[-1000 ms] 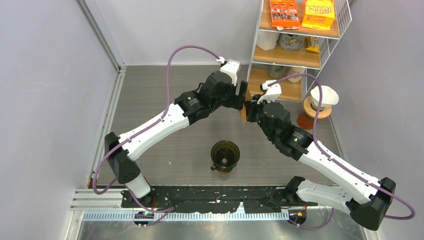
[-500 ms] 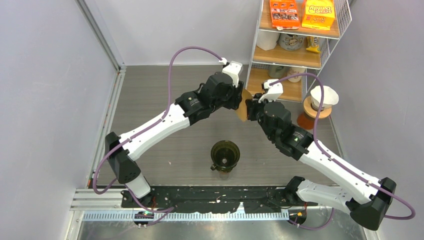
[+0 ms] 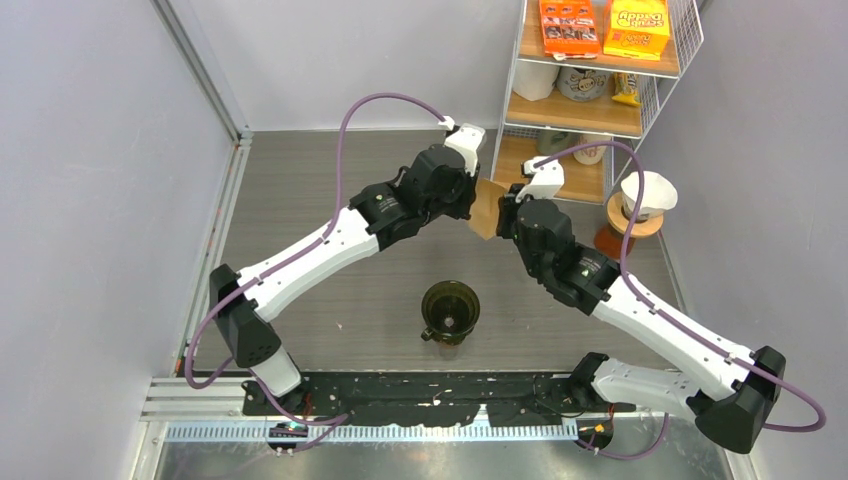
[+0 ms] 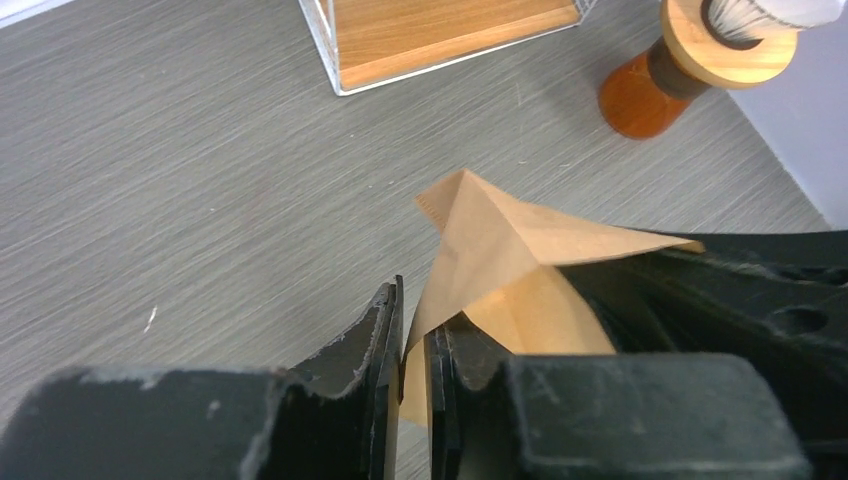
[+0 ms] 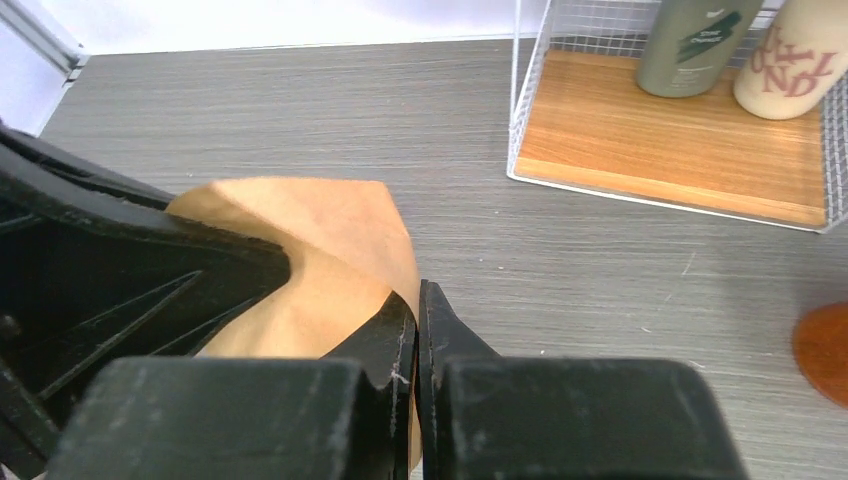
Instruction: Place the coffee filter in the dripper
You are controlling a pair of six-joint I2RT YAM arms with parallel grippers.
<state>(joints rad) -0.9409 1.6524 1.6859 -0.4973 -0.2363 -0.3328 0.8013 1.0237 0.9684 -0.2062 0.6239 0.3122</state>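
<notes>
A brown paper coffee filter (image 3: 486, 208) hangs in the air between my two grippers, above the back of the table. The left gripper (image 3: 474, 203) comes in from the left, and in the left wrist view its jaws (image 4: 413, 300) pinch one edge of the filter (image 4: 500, 240). The right gripper (image 3: 503, 214) holds the opposite side, and the right wrist view shows its jaws (image 5: 417, 295) shut on the filter's (image 5: 320, 230) edge. The paper is spread partly open between them. The dripper (image 3: 450, 310), dark and round, stands empty on the table nearer the arm bases.
A wire shelf rack (image 3: 590, 110) with wooden shelves, bottles and boxes stands at the back right. Beside it is an orange stand (image 3: 640, 215) carrying a white cone. Grey walls close in on both sides.
The left gripper has closed onto the filter's edge. The filter, seen edge-on before, is now spread wider between the two grippers. The right gripper kept its grip and shifted slightly.
</notes>
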